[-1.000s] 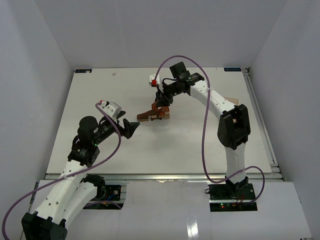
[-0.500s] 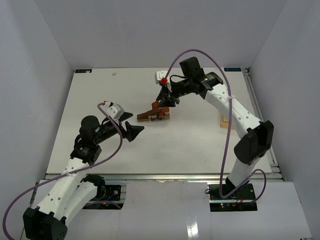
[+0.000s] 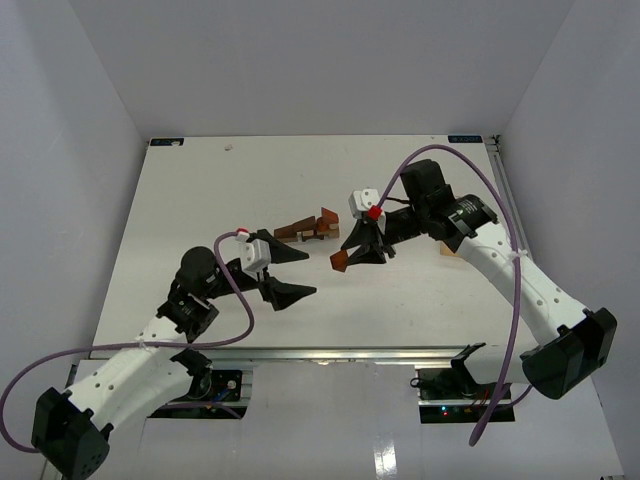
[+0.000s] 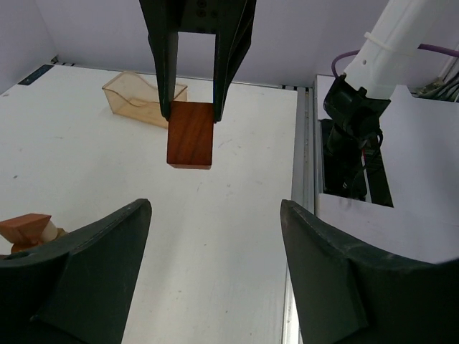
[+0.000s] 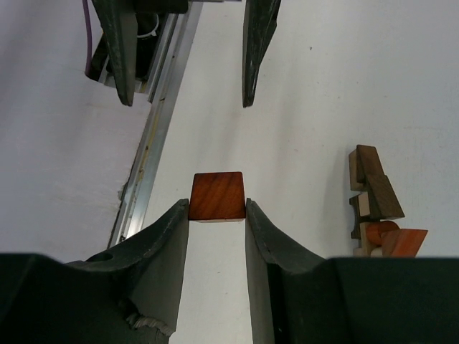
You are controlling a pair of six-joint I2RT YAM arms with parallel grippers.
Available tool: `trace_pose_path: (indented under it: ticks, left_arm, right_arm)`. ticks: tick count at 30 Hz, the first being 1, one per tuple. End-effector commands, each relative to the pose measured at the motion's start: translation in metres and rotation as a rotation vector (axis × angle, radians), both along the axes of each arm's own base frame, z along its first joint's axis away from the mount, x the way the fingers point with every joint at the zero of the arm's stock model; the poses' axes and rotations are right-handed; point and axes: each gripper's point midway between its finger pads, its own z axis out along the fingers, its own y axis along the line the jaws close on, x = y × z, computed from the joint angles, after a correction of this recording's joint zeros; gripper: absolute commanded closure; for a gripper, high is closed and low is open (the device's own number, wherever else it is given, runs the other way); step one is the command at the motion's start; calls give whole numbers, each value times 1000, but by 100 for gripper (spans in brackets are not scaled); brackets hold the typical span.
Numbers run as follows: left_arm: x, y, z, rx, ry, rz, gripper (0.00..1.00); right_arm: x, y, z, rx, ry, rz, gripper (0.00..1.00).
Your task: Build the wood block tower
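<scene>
A reddish-brown block (image 5: 217,195) is pinched between the fingertips of my right gripper (image 5: 217,208), held above the table. From above, this block (image 3: 338,263) hangs just right of my left gripper (image 3: 300,273). The left gripper (image 4: 215,208) stands open and empty, its jaws wide apart, facing the block (image 4: 191,134) a short way ahead. The wood block tower (image 3: 310,228) is a low cluster of tan, reddish and dark brown pieces behind both grippers. It shows at the right edge of the right wrist view (image 5: 376,204) and at the lower left of the left wrist view (image 4: 25,228).
A pale tan open box stands on the table beyond the held block, partly behind the right arm. A metal rail (image 4: 305,165) marks the table's near edge, with the arm bases (image 4: 351,136) past it. White walls enclose the table.
The right gripper has left the cluster carrying the reddish-brown block toward the near side. The left arm has swung right to face it, and its jaws have narrowed a little.
</scene>
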Motion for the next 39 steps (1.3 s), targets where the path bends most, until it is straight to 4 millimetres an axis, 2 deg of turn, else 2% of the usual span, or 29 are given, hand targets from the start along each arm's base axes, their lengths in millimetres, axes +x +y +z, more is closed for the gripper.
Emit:
trace_pose_path:
  ticks: [1,13,26,28,32,35,36,39]
  left_arm:
    - [7,-13,21,-67,-115,32,19]
    - [20,-39,18,-77,-97,38,27]
    - [25,-47,21,-70,-93,35,29]
    - [26,-46,19,-54,-82,45,29]
    - [30,-34,12,16,-85,109,28]
    - [29,-18,2,84,-40,168,25]
    - [31,-14,4,95,-31,195,25]
    - [31,-1,-9,183,44,244,24]
  right_arm:
    - [-15,-4,20,94,13,41,85]
    - [-21,-10,27,144,52,67,85]
    - [-9,-10,18,106,43,15,85]
    - [-1,-11,17,89,17,-17,85]
    - [28,-21,4,19,-38,-129,85]
    - [59,-34,-15,-72,-95,-239,85]
    - [70,-38,-24,-99,-106,-258,85]
    - [101,-47,-51,-192,-111,-318,85]
